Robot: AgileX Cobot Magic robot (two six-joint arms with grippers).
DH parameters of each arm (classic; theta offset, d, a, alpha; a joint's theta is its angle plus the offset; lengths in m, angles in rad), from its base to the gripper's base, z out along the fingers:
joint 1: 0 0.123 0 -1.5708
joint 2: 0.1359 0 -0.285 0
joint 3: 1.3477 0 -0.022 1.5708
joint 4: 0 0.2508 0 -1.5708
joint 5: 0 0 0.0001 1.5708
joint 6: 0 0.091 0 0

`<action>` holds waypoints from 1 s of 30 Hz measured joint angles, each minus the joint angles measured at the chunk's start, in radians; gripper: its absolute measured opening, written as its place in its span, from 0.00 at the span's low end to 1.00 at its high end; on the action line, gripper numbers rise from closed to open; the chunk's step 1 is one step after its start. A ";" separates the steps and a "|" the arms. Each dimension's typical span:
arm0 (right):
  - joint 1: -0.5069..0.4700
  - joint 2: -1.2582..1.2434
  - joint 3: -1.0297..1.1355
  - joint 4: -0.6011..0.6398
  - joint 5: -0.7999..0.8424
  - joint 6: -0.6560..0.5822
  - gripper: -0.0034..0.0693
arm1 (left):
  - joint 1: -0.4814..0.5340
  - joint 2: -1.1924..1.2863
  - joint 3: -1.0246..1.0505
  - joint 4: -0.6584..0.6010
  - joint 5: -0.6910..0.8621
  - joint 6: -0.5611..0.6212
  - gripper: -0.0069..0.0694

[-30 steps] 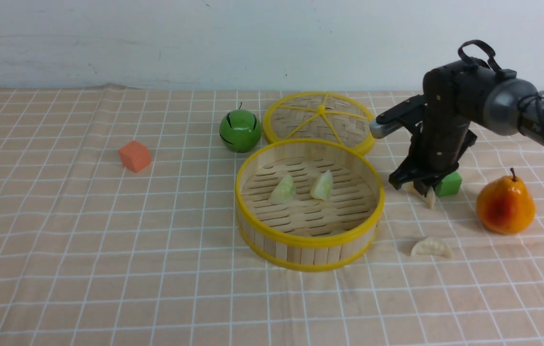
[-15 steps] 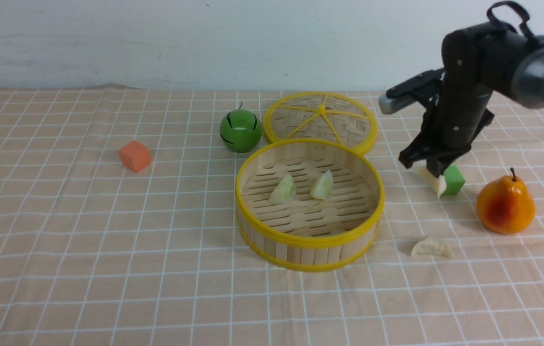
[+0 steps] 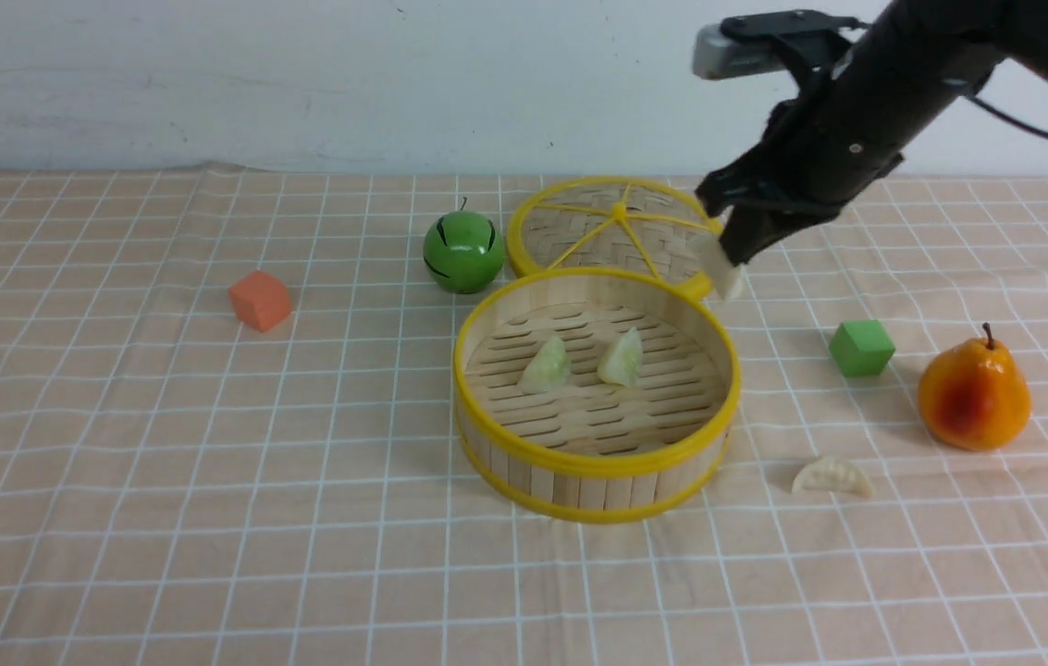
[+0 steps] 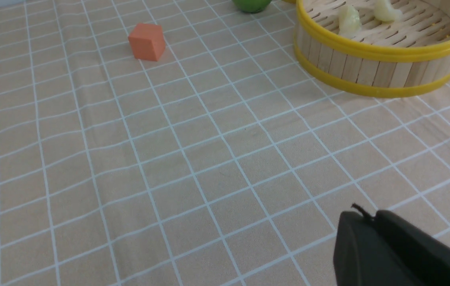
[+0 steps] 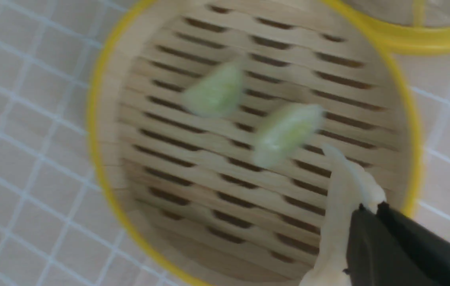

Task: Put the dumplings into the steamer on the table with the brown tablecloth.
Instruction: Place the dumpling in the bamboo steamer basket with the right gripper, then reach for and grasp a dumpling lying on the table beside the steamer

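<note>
The steamer stands mid-table on the brown tablecloth and holds two pale green dumplings. My right gripper is shut on a cream-white dumpling, held in the air over the steamer's far right rim. In the right wrist view that dumpling hangs above the slatted floor, beside the green dumplings. Another cream-white dumpling lies on the cloth right of the steamer. My left gripper is shut and empty, well above bare cloth.
The flat woven lid lies behind the steamer, a green apple to its left. An orange cube sits at the left. A green cube and an orange pear stand at the right.
My right gripper has lifted the cream-white dumpling from beside the green cube and carried it up and left to the steamer's far right rim. The left arm has not moved.
</note>
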State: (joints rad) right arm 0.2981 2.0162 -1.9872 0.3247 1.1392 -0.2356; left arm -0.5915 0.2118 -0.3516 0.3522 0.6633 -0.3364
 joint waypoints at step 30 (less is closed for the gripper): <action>0.171 0.084 -0.208 -0.208 0.093 -0.082 0.64 | 0.000 -0.001 0.001 0.001 0.005 -0.002 0.17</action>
State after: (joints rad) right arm 0.4692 2.1007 -2.1949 0.1167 1.2325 -0.3178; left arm -0.5915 0.2110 -0.3507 0.3534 0.6683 -0.3386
